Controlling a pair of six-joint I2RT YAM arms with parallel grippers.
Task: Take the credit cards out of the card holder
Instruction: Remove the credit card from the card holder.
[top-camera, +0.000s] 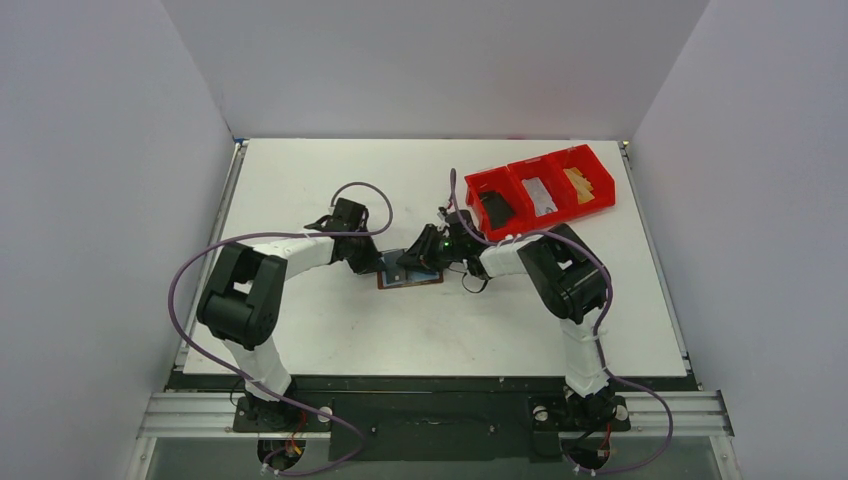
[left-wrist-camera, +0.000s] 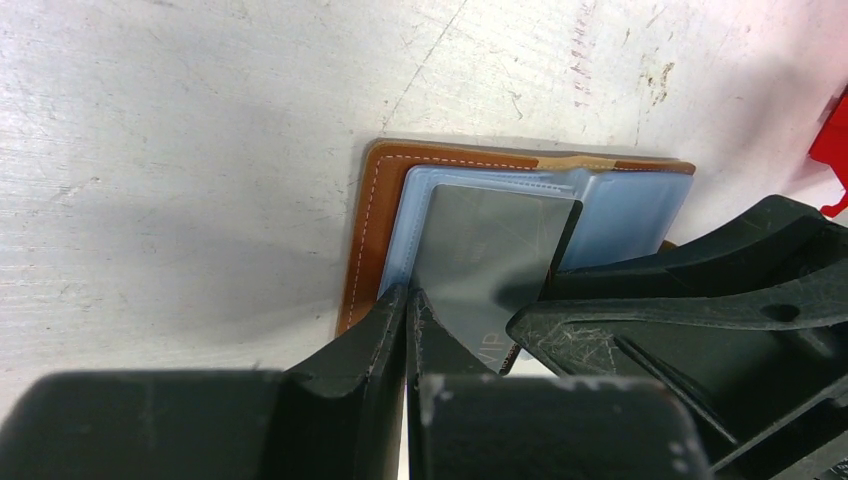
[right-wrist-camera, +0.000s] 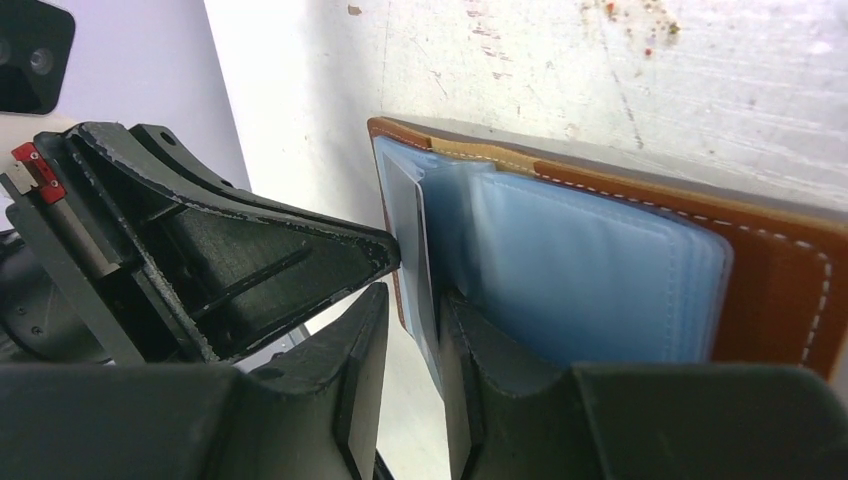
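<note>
The brown card holder (top-camera: 428, 280) lies open on the table between both arms, its pale blue pockets (right-wrist-camera: 580, 280) facing up. A grey card (left-wrist-camera: 490, 250) marked VIP sticks partly out of a pocket. My left gripper (left-wrist-camera: 410, 293) is shut, its tips resting on the pocket edge beside that card; in the top view the left gripper (top-camera: 373, 262) sits at the holder's left end. My right gripper (right-wrist-camera: 413, 297) is open a little. The card's thin edge (right-wrist-camera: 410, 215) stands between its fingers, against the right-hand pad, with a gap to the other pad.
A red three-compartment bin (top-camera: 603, 178) stands at the back right, with a dark flat thing (top-camera: 495, 208), a pale one (top-camera: 540, 195) and a tan one (top-camera: 580, 185) in its compartments. White walls enclose the table on three sides.
</note>
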